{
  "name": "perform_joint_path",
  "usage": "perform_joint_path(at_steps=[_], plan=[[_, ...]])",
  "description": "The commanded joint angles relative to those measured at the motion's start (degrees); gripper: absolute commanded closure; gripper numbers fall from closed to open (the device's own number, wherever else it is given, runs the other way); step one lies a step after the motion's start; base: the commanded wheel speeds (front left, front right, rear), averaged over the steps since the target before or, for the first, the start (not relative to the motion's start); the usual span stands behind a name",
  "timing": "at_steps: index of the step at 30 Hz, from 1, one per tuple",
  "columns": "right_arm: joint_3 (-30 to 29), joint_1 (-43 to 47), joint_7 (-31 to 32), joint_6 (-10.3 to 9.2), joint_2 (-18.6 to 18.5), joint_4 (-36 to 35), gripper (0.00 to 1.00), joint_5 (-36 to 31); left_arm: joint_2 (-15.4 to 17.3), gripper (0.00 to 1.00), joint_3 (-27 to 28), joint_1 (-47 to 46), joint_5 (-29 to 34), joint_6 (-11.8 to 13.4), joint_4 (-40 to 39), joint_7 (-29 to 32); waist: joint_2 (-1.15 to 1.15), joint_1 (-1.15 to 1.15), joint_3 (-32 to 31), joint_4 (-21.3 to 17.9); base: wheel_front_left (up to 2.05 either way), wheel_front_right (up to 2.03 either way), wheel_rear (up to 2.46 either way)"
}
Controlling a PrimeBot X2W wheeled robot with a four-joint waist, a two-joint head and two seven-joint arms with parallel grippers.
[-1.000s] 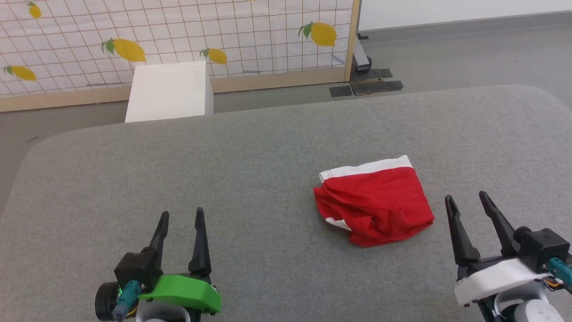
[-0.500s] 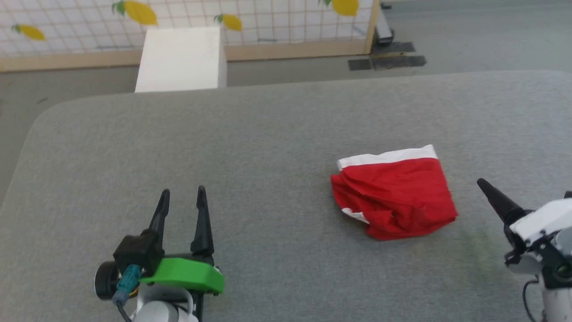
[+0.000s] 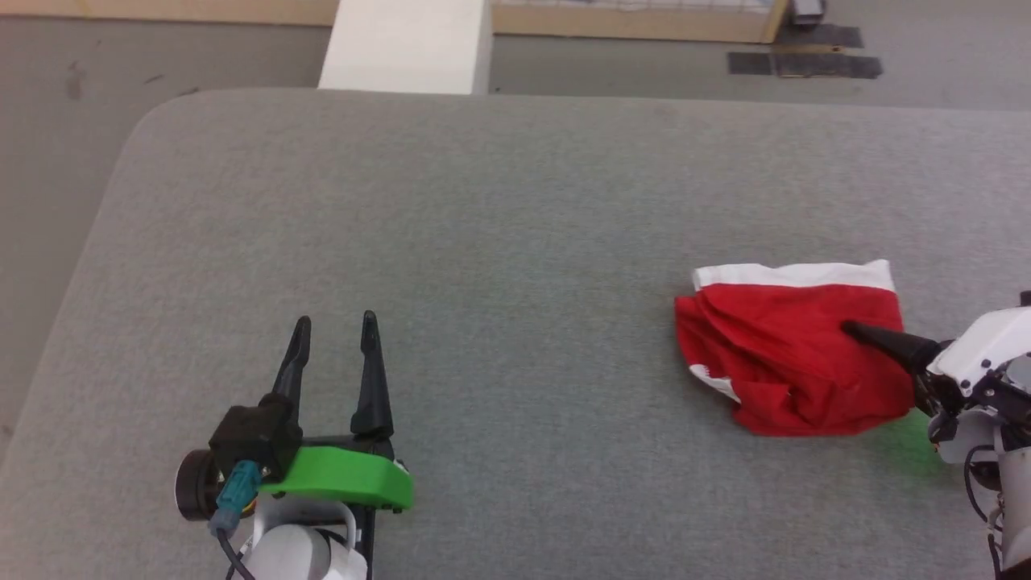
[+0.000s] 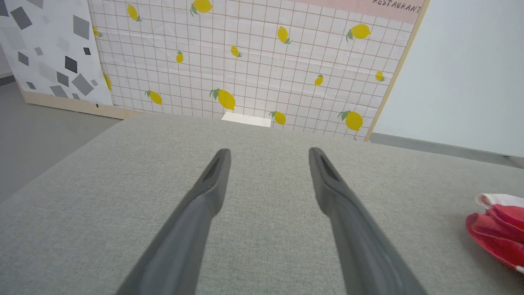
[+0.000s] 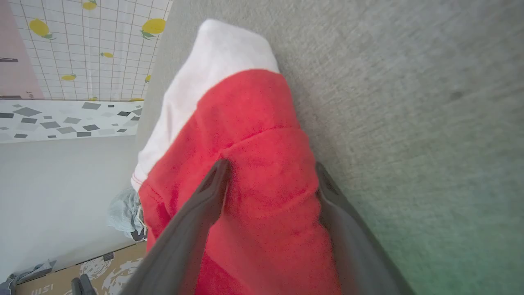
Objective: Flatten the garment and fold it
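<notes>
The garment (image 3: 785, 358) is a crumpled heap of bright red shorts with a white band along its far edge, lying on the right side of the grey table (image 3: 483, 201). My right gripper (image 5: 272, 166) reaches in from the right, open, its two fingers straddling a raised red fold at the garment's right edge. The head view shows one dark finger (image 3: 886, 342) lying over the red cloth and pointing left. My left gripper (image 3: 335, 321) stands open at the lower left above bare table, far from the garment. The left wrist view has the open left gripper (image 4: 269, 152) and the garment (image 4: 495, 233) at its right edge.
A white box (image 3: 407, 44) stands on the floor just past the table's far edge. Dark plates (image 3: 805, 63) lie on the floor at the back right. A lemon-patterned panel (image 4: 245, 61) stands behind the table. The table's rounded left corner (image 3: 153, 113) drops to the floor.
The head camera has tilted down and turned, shifting the whole picture. My right gripper has swung from beside the garment's right edge onto it, now pointing left. The left gripper has moved a little.
</notes>
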Motion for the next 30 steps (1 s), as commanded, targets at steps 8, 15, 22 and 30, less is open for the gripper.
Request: perform_joint_path(at_steps=[8,15,22,30], plan=[[3.12,2.86,8.75,-0.08,0.92,-6.87,1.0,-5.58,-0.04,0.0,0.25,0.36,0.06,0.13,-0.21,-0.27,0.0,0.0,-1.29,-0.11,0.0,0.0,0.0],[9.46,4.92,2.88,-0.08,-3.25,-14.27,1.0,-17.86,-0.04,0.0,0.97,0.63,0.69,-0.64,-0.27,-0.27,0.0,0.0,-1.9,-6.15,0.0,0.0,0.0],[18.85,5.5,-4.06,-0.08,-10.11,-17.19,1.0,-27.99,-0.04,0.0,1.19,-1.04,1.97,-1.17,-1.11,-0.27,0.0,0.0,0.32,-14.2,0.0,0.0,0.0],[22.21,2.05,-17.05,-0.08,-15.19,-11.76,1.0,-32.6,0.03,0.0,1.51,-5.12,5.47,-1.91,-2.2,-0.27,0.0,0.0,5.84,-21.84,0.0,0.0,0.0]])
